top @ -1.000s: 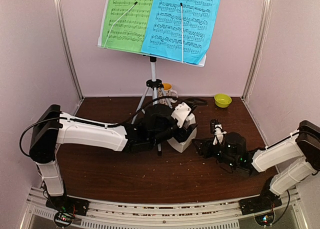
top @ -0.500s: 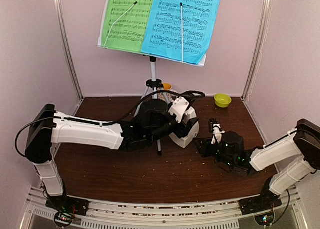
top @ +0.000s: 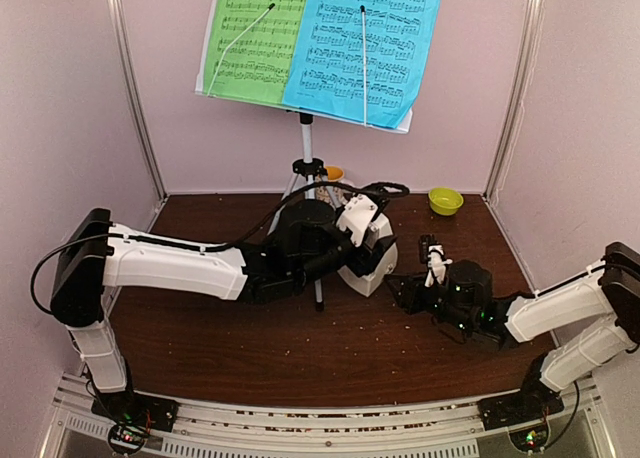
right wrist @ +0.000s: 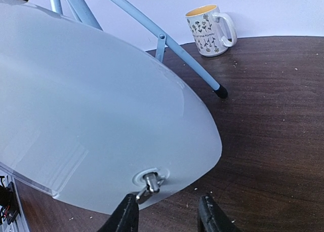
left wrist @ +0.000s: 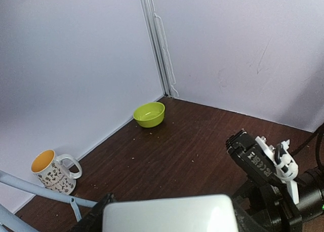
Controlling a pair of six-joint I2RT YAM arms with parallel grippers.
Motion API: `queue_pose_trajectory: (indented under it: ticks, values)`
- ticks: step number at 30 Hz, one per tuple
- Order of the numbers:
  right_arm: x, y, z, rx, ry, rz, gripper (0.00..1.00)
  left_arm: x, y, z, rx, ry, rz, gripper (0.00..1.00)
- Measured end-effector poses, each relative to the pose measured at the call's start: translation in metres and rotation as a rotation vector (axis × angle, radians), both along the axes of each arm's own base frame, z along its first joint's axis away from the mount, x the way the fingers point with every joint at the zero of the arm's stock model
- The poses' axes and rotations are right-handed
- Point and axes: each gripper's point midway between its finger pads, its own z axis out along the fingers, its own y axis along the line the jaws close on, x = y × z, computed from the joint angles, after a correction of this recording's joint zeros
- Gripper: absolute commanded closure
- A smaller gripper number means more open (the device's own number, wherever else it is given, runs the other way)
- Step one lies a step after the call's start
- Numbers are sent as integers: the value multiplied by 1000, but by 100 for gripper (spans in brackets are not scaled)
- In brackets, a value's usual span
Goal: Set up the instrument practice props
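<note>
Squinting at the mug (right wrist: pixel 210 29) in the upper middle of the right wrist view, the only words I can actually read are "of the family", printed under little flower doodles; the rest of the line curves out of sight. The green sheet (top: pixel 255 38) and the blue sheet (top: pixel 365 43) at the top of the overhead view are full of printed notation, way too small to read, and they sit side by side on the music stand (top: pixel 405 121) above its tripod (top: pixel 307 168). The metronome (top: pixel 368 273) is mid-frame on the brown table (top: pixel 300 348), just right of the tripod. The left gripper (top: pixel 352 243) comes at it from the left and is clamped on its upper part; in the left wrist view the white block fills the bottom edge between the dark fingers. The right gripper (right wrist: pixel 168 199) sits just beside the metronome's lower right, jaws parted a modest way with bare table between the fingers (right wrist: pixel 126 217). The frosted cover (right wrist: pixel 101 115) fills most of that view, and a small metal pin (right wrist: pixel 151 180) on it sits right above the left-hand fingertip; touching or not, can't tell. Containers: the mug shows its orange inside, back by the tripod legs, and the lime bowl (left wrist: pixel 149 114) shows only its glossy green inside, up by the back corner.
</note>
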Motion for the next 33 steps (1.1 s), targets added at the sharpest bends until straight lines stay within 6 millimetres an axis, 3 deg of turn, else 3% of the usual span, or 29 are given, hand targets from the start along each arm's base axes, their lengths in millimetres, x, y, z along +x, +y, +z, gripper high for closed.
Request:
queue_pose_trajectory:
  ticks: [5, 18, 22, 28, 33]
  values:
    - [-2, 3, 5, 8, -9, 14, 55, 0, 0, 0, 1, 0, -2, 100]
    - [4, -4, 11, 4, -17, -47, 92, -2, -1, -4, 7, 4, -14, 100]
    - [2, -2, 12, 5, -20, -38, 99, -2, -1, -4, 6, 4, -17, 100]
    - [1, -2, 11, 10, -13, -34, 100, -3, -1, -5, -4, 0, -21, 100]
    - [2, -9, 14, 117, 24, -24, 100, -6, -1, -5, -24, -18, -37, 100]
